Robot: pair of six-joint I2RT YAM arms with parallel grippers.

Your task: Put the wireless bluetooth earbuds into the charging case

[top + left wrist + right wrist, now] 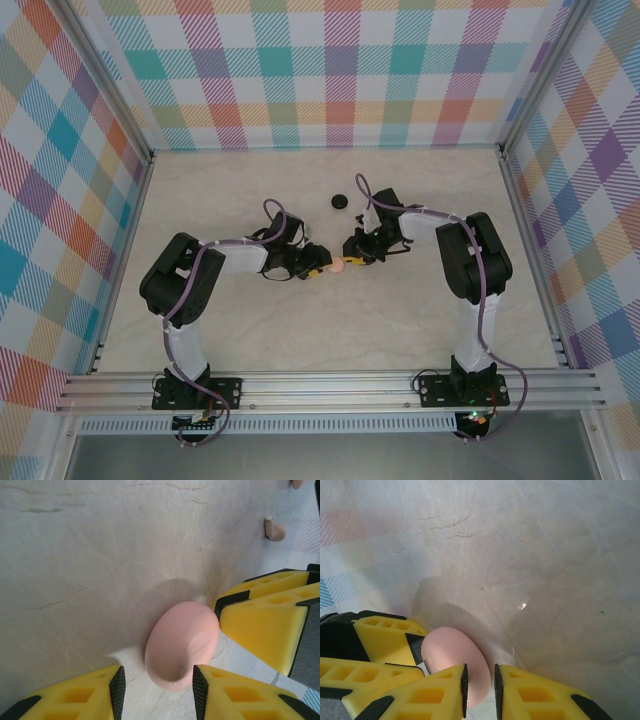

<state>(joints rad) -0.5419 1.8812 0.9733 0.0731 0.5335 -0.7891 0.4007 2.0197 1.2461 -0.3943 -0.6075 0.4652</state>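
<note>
The pink case point(182, 647) lies in the middle of the surface point(250, 330). The right end effector point(480, 682) pinches its rim; the left end effector point(156, 685) stands spread about its other end. A pale pink earbud point(274, 530) lies near it, apart, and a black case point(338, 202) sits farther back.

1. A pale, marble-veined surface point(250, 330) carries everything.
2. A pink oval charging case point(338, 266) rests on it near the centre.
3. A black round case point(339, 202) sits farther back, well apart from the pink one.
4. A pale pink earbud point(274, 530) lies on the surface near the pink case.
</note>
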